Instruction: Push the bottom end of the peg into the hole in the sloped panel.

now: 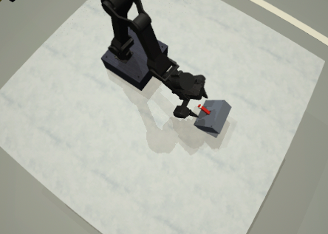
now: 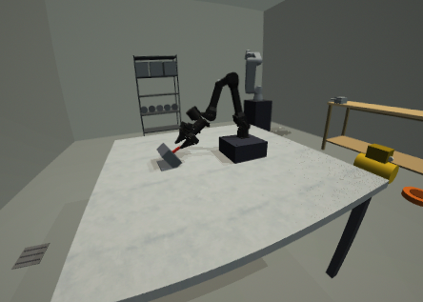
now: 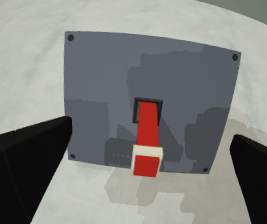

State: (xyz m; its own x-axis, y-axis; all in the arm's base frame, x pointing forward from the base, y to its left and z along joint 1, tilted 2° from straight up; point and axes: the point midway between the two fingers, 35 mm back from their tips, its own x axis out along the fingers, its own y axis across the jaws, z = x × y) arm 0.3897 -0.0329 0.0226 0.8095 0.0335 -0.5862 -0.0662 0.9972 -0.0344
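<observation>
A red square-sided peg (image 1: 205, 110) (image 2: 175, 150) (image 3: 148, 125) with a white band near its outer end stands tilted out of the grey sloped panel (image 1: 222, 114) (image 2: 168, 155) (image 3: 96, 70). Its lower end is inside the dark-rimmed square hole (image 3: 135, 113), and its flat sides look roughly lined up with the hole. How deep it sits is hidden. My gripper (image 1: 202, 106) (image 2: 179, 145) (image 3: 154, 135) is open wide and empty. In the wrist view one finger is on each side of the peg, both well apart from it.
The panel stands on the pale marble-look table (image 1: 111, 179) (image 2: 200, 208). The arm's dark base block (image 1: 123, 74) (image 2: 243, 151) is behind the gripper. A shelf rack, a wooden bench and another arm stand beyond the table in the exterior view.
</observation>
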